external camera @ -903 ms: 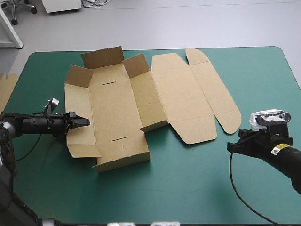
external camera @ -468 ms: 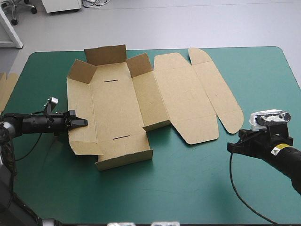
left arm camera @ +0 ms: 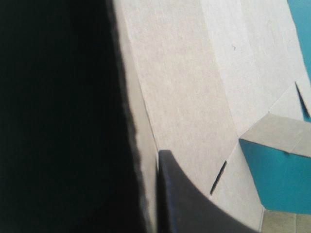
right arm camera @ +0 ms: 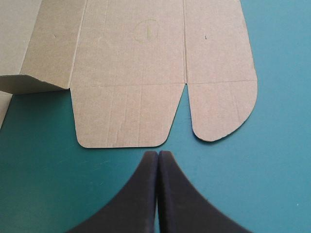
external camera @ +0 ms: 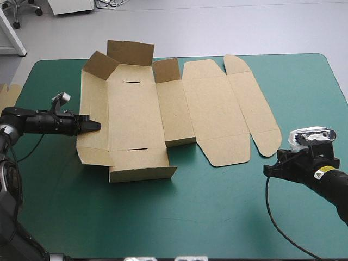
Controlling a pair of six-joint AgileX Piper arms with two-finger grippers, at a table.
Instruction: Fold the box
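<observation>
Box (external camera: 136, 117) is seen spread open on teal-green cover (external camera: 217, 217), toward its 10 o'clock; far flaps raised at 12, lid flat toward 3. L gripper (external camera: 93, 125) is clamped on box's 9 o'clock wall (board pinched between). R gripper (right arm camera: 158, 156) is pressed together at box's 4 o'clock, apart from it

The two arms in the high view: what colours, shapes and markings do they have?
The left arm and right arm are black and tube-shaped. The left gripper and right gripper end in broad black fingers curved like fins. The right arm carries a small label with yellow on it.
</observation>
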